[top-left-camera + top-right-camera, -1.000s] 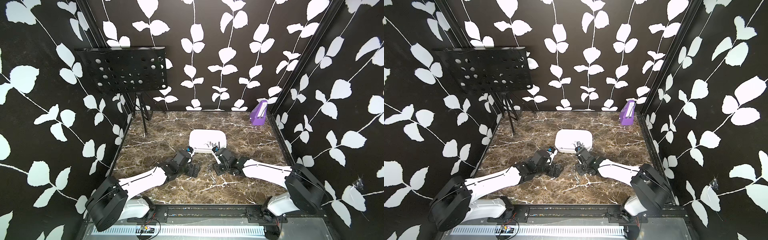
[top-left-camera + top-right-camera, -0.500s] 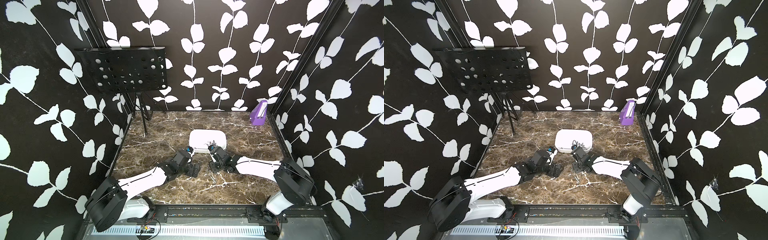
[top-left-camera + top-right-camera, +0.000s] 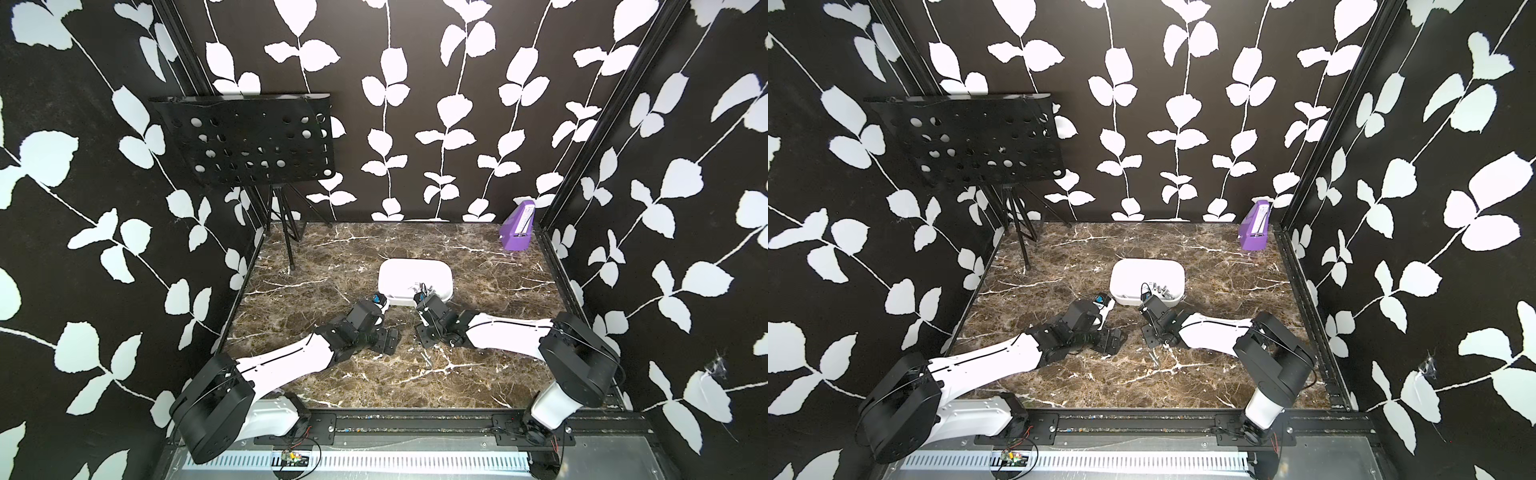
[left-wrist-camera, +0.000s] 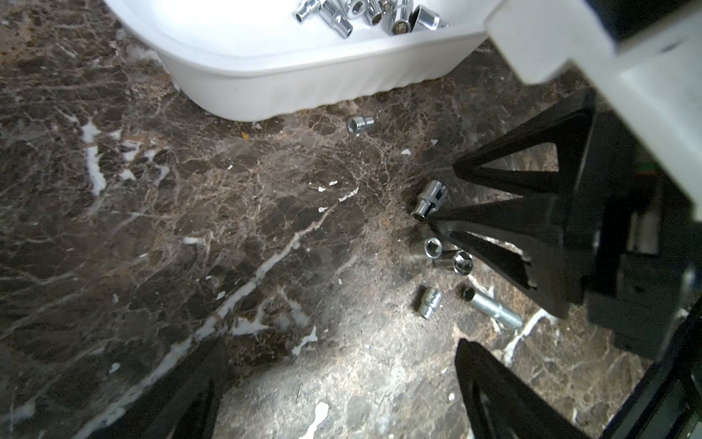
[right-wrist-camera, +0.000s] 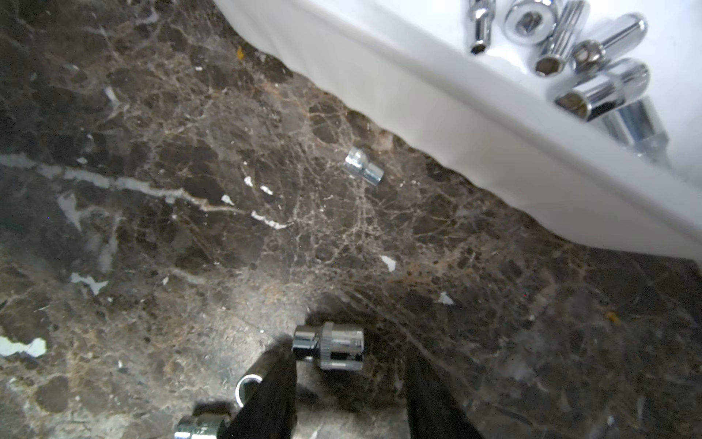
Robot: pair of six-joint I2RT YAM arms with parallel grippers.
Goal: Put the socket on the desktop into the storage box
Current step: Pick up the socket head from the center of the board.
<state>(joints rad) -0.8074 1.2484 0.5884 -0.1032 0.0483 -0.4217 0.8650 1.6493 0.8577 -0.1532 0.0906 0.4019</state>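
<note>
Several chrome sockets lie on the dark marble desktop (image 3: 332, 266) in front of the white storage box (image 3: 415, 276) (image 3: 1148, 274), which holds several more. In the right wrist view one socket (image 5: 328, 349) lies on the marble between the tips of my right gripper (image 5: 349, 355). The jaws are open: one fingertip touches the socket's narrow end and a gap shows on the other side. The left wrist view shows the same socket (image 4: 429, 199) inside the right gripper (image 4: 440, 194). My left gripper (image 4: 338, 380) stands wide open over bare marble, holding nothing.
More loose sockets lie close by: one near the box wall (image 5: 364, 171) (image 4: 361, 124), two beside my right finger (image 5: 247, 387), others beyond (image 4: 430, 302). A purple wedge box (image 3: 517, 230) stands at the back right corner, a black music stand (image 3: 249, 141) at the back left.
My right arm has swung its wrist a little left, toward the table's middle, bringing its fingers around the socket. The left arm has not moved.
</note>
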